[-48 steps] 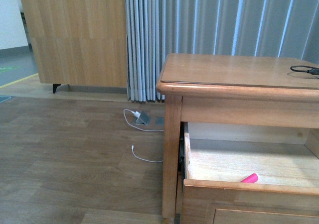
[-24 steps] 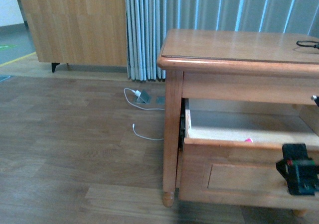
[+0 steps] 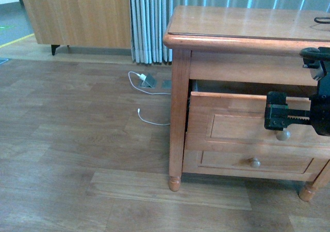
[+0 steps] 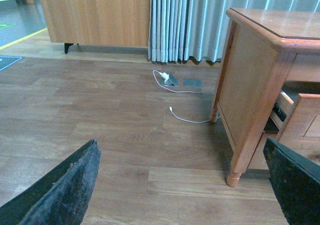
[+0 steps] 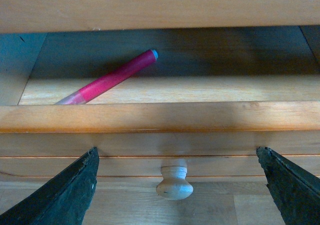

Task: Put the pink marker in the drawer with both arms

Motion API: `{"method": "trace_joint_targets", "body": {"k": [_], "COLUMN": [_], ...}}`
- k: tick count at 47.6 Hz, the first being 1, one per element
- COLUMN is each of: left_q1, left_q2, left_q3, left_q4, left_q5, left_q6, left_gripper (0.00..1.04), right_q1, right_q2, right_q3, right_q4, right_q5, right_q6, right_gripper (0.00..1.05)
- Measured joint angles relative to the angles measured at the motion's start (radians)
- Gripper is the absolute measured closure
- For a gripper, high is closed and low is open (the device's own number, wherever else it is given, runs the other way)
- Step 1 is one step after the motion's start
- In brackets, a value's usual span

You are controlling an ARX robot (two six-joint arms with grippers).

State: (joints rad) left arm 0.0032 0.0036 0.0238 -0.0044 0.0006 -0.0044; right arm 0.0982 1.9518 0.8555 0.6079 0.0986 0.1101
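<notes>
Now, from the front, the drawer (image 3: 247, 126) of the wooden nightstand (image 3: 232, 31) stands partly pulled out, and the right gripper (image 3: 281, 117) pushes against its front, just above the round knob (image 3: 282, 135). By the left wrist camera, the left gripper (image 4: 180, 185) hangs above the floor (image 4: 100, 115) with fingers wide apart. By the right wrist camera, the right fingers are also spread wide, and the pink marker (image 5: 107, 78) lies inside the drawer, slanted on its bottom.
</notes>
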Motion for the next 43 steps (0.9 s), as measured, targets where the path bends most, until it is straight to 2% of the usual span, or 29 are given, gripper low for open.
{"method": "trace_joint_targets", "body": {"k": [26,43], "left_q1": [0.0,0.0], "left_q2": [0.0,0.0], "left_q3": [0.0,0.0], "left_q4": [0.0,0.0], "left_q5": [0.0,0.0], "left_q6": [0.0,0.0], "left_gripper": [0.06,0.06], "right_q1": [-0.017,-0.026], "right_q2": [0.236,0.225], "right_q3": [0.205,0.171], "right_q4": [0.166,0.211], "right_q5": [0.047,0.047], "right_q6": [-0.02,-0.015], "right_gripper": [0.08,0.08]}}
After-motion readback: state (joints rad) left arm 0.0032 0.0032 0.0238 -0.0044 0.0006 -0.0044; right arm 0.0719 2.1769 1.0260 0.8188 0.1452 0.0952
